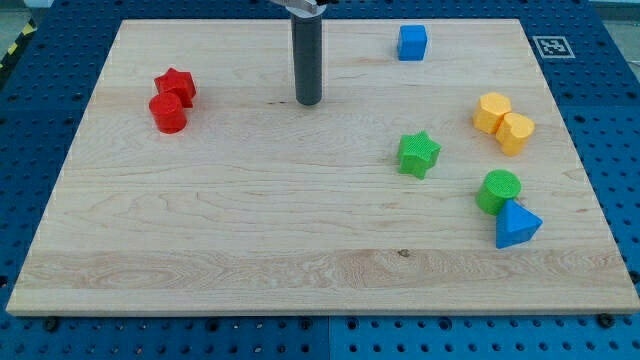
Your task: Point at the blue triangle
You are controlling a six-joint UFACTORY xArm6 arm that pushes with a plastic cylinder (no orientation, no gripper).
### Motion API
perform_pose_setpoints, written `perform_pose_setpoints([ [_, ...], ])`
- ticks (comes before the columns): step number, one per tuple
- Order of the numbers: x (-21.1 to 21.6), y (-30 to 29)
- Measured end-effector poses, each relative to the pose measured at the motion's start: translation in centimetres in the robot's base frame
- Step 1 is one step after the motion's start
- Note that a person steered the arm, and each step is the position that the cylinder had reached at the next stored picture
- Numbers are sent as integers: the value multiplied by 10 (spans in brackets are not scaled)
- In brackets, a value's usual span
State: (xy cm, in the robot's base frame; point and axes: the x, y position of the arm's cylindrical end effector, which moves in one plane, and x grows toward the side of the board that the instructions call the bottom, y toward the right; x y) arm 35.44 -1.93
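The pale wooden bench carries eight small plastic blocks. The task's thing, the blue triangle block, lies near the view's bottom right, touching or very nearly touching the green cylinder block just above it. It is otherwise unobstructed on its left and lower sides.

My tip, the lower end of the straight dark rod, rests on the bench in the upper middle of the view — well apart from the blue triangle block and on the opposite diagonal of the board. No block touches it. The rig has no jaws, so there is nothing to report as open or closed.

Other items noted:
- blue cube block near the view's top, right of the rod
- green star block between my tip and the target, slightly off the direct line
- two yellow blocks side by side at the view's right, shapes not certain
- red star-like block and red cylinder block touching at the view's left

Assessment: the pointing is not yet achieved — by my judgement the whole approach remains. The tip must travel toward the view's bottom right, passing the green star block without nudging it, and stop just beside the blue triangle block
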Motion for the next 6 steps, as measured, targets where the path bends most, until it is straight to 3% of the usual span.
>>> perform_pose_setpoints([
  [1,2,0],
  [4,138,62],
  [6,155,94],
])
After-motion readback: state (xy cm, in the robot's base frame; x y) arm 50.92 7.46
